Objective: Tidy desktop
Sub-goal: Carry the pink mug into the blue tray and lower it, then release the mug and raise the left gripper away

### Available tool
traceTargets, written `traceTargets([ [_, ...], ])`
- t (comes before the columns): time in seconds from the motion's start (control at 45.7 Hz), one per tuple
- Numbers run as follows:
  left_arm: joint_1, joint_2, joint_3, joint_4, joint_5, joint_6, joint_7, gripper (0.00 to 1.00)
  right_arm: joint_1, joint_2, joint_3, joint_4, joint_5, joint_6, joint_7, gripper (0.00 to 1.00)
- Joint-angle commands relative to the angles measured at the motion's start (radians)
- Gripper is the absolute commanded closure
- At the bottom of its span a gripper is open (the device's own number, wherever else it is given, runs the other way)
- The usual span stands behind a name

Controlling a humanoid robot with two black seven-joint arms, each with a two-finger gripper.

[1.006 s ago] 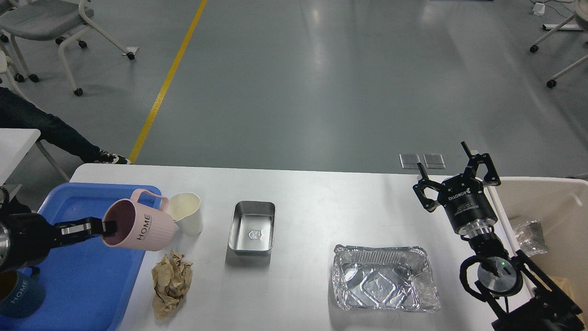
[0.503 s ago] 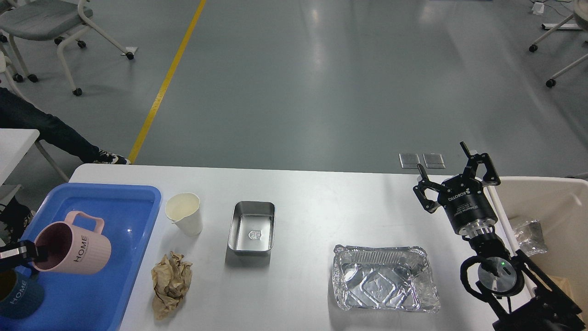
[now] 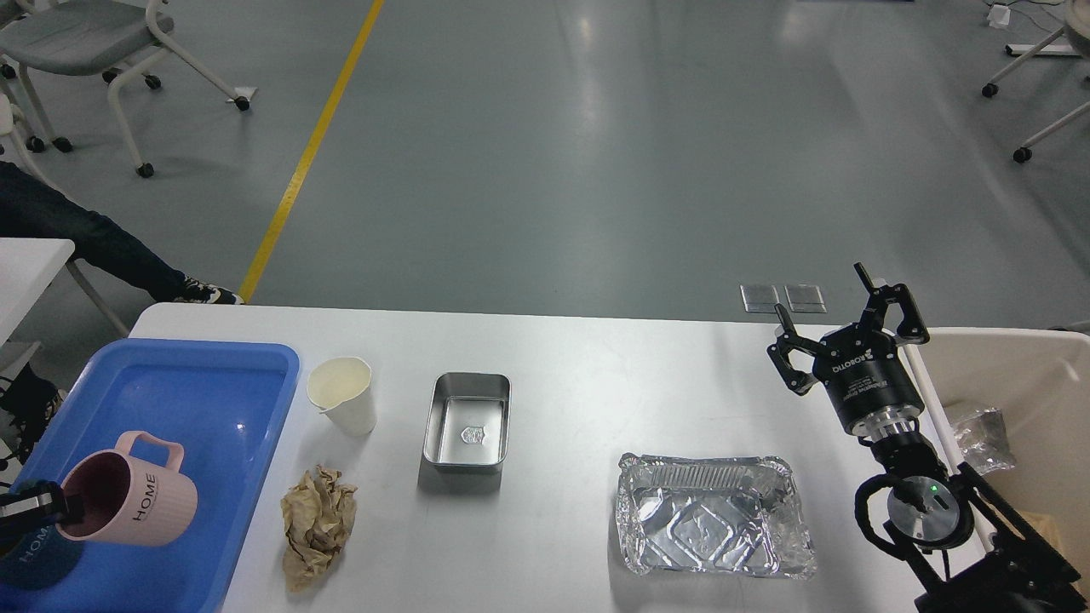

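Observation:
The white desktop [image 3: 588, 375] holds a cream paper cup [image 3: 343, 395], a crumpled brown paper [image 3: 317, 525], a small steel tray [image 3: 467, 421] and a foil tray [image 3: 712, 526]. My left gripper [image 3: 60, 509] enters at the far left edge and is shut on the rim of a pink HOME mug [image 3: 128, 500], holding it tilted over the blue tray [image 3: 196, 383]. A dark blue mug [image 3: 38, 558] stands in the tray's near left corner, partly behind the pink mug. My right gripper [image 3: 826, 311] is open and empty above the desktop's right end.
A beige bin [image 3: 1022, 358] stands past the desktop's right edge with a crumpled clear wrapper [image 3: 979, 438] inside. Chairs stand on the grey floor at far left and far right. A seated person's legs show at left.
My left gripper has carried the pink mug leftward and down, from beside the paper cup to low over the blue tray's near left part. The right arm has hardly moved.

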Motion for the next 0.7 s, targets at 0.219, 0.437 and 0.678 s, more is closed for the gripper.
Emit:
traceTargets([
  [0.219, 0.023, -0.068, 0.035, 0.077, 0.000, 0.011, 0.000, 0.99, -0.005, -0.021, 0.000, -0.002, 0.000, 0.000, 0.000, 0.00],
  [0.437, 0.043, -0.129, 0.045, 0.120, 0.002, 0.017, 0.003, 0.99, -0.009, -0.022, 0.005, -0.002, 0.000, 0.000, 0.000, 0.00],
  [0.678, 0.063, -0.175, 0.046, 0.197, 0.002, 0.017, 0.002, 0.98, -0.009, -0.021, 0.006, -0.002, 0.000, 0.000, 0.000, 0.00],
])
